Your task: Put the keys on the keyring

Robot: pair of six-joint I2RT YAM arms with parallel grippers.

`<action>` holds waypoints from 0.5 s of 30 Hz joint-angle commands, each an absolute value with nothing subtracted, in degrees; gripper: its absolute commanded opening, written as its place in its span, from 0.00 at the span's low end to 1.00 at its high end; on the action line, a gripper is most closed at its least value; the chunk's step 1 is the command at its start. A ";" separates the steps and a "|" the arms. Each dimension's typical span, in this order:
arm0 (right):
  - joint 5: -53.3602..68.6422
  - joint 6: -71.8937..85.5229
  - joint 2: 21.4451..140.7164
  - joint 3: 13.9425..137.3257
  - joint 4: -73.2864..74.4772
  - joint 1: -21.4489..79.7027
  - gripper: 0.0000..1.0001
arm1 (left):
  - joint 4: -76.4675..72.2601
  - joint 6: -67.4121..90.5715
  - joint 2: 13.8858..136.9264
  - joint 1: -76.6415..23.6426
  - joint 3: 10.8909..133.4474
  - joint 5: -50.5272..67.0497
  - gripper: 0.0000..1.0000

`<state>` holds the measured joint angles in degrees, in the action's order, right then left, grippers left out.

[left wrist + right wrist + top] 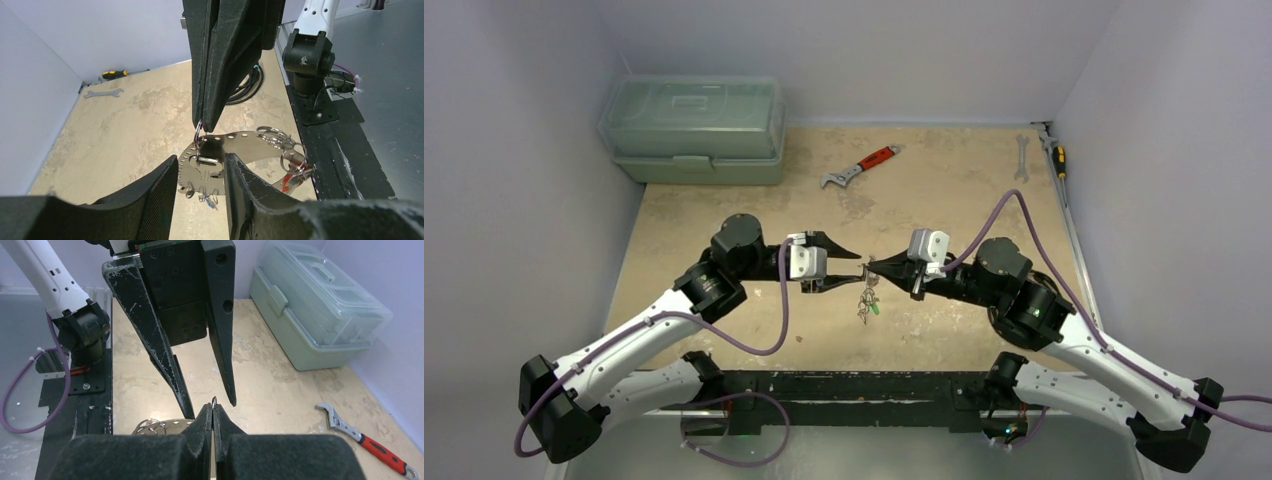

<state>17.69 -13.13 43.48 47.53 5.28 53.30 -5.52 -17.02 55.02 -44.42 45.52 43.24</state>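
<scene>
1 keyring (245, 139) in right gripper (204, 125)

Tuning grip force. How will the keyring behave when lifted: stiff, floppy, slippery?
Keyring looks like thin bare metal: probably stiff, light, slick to grip. Right hand pinches only a small ring on it, so it likely pivots and swings. Loose keys hanging below would probably sway, shifting the load.

You have soft, even overhead light: the mottled beige tabletop (724, 225) reads bright, its shadows faint. The dull grey metal sheet (874, 458) at 6 o'clock carries a weak sheen. At 6 o'clock in its wrist view, the left gripper's black padded fingers (150, 205) blur.
</scene>
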 commanded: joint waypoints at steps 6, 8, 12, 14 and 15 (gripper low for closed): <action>20.41 -12.48 43.25 47.91 0.72 53.53 0.00 | -9.31 -14.77 53.60 -44.65 45.55 45.61 0.31; 20.71 -12.32 43.49 47.82 0.26 53.53 0.00 | -9.55 -14.45 53.70 -44.58 45.53 45.89 0.30; 21.21 -12.16 43.91 48.06 0.18 53.53 0.00 | -9.44 -14.37 53.96 -44.65 45.57 46.26 0.27; 21.39 -12.13 44.06 48.13 0.18 53.53 0.00 | -9.36 -14.33 54.12 -44.65 45.63 46.40 0.25; 21.50 -12.13 44.09 48.08 0.22 53.53 0.00 | -9.32 -14.25 54.14 -44.65 45.64 46.47 0.23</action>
<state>20.16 -12.82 44.25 47.53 4.95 53.30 -6.83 -15.40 54.30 -44.42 45.52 44.69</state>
